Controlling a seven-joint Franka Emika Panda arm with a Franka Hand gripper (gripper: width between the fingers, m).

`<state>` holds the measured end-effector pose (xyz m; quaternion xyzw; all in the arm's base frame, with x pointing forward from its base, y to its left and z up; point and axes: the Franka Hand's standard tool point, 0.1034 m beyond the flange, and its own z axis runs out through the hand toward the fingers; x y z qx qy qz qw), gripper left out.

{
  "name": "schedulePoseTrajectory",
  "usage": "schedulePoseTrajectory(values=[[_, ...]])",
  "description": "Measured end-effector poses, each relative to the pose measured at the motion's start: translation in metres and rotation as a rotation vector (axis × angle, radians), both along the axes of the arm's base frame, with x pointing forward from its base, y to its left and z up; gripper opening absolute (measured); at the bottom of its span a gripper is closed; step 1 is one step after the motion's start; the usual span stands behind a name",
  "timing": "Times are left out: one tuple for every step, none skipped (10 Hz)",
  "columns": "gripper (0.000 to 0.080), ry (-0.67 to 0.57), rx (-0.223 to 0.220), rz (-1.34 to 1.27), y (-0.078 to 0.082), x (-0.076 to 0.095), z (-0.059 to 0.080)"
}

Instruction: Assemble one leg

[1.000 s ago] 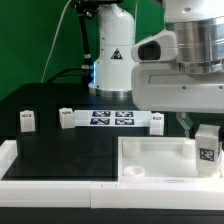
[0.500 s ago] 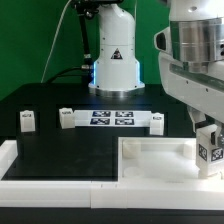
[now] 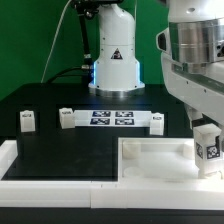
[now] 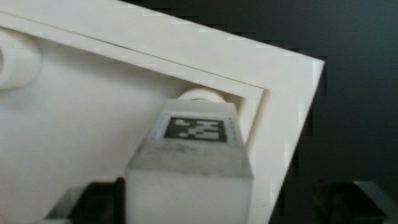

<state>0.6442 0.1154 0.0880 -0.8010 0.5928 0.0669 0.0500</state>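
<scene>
My gripper is opening around a leg, a small white block with a black-and-white marker, upright over the corner of the large white panel at the exterior view's right. In the wrist view the leg points at the panel's raised corner rim, its marker facing the camera, with my gripper around its near end. I cannot tell whether its tip touches the panel. Three more legs stand on the black table: one at the exterior view's left, one and one at the marker board's ends.
The marker board lies at the middle of the table. The arm's base stands behind it. A white raised border runs along the table's front. A round boss shows on the panel.
The wrist turned, and the leg stayed at about the same height over the panel's corner. In the last half second it has hardly moved.
</scene>
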Motion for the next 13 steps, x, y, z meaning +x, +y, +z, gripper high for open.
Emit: schedulePoseTrajectory(values=[[0.0612, -0.013, 0.002, 0.087, 0.0025, -0.0007, -0.0002], [0.0642, -0.032, 0.009, 0.211, 0.0035, -0.0009, -0.0002], [0.0647, -0.054, 0.016, 0.344, 0.0034, -0.0009, -0.0003], [0.0647, -0.071, 0.021, 0.449, 0.0033, -0.0010, -0.0003], [0.0649, -0.089, 0.026, 0.562, 0.0028, -0.0009, -0.0003], [0.0649, -0.109, 0.032, 0.685, 0.0018, -0.0008, -0.0005], [0.0649, -0.123, 0.036, 0.775, 0.0017, -0.0014, -0.0012], [0.0649, -0.144, 0.041, 0.919, 0.0012, -0.0018, -0.0016], [0.0649, -0.159, 0.047, 1.028, 0.0008, -0.0026, -0.0024], [0.0649, -0.165, 0.050, 1.071, 0.0010, -0.0034, -0.0030], [0.0649, -0.176, 0.055, 1.154, 0.0015, -0.0047, -0.0038], [0.0649, -0.191, 0.062, 1.264, 0.0028, -0.0064, -0.0050], [0.0649, -0.201, 0.062, 1.305, 0.0045, -0.0069, -0.0057]])
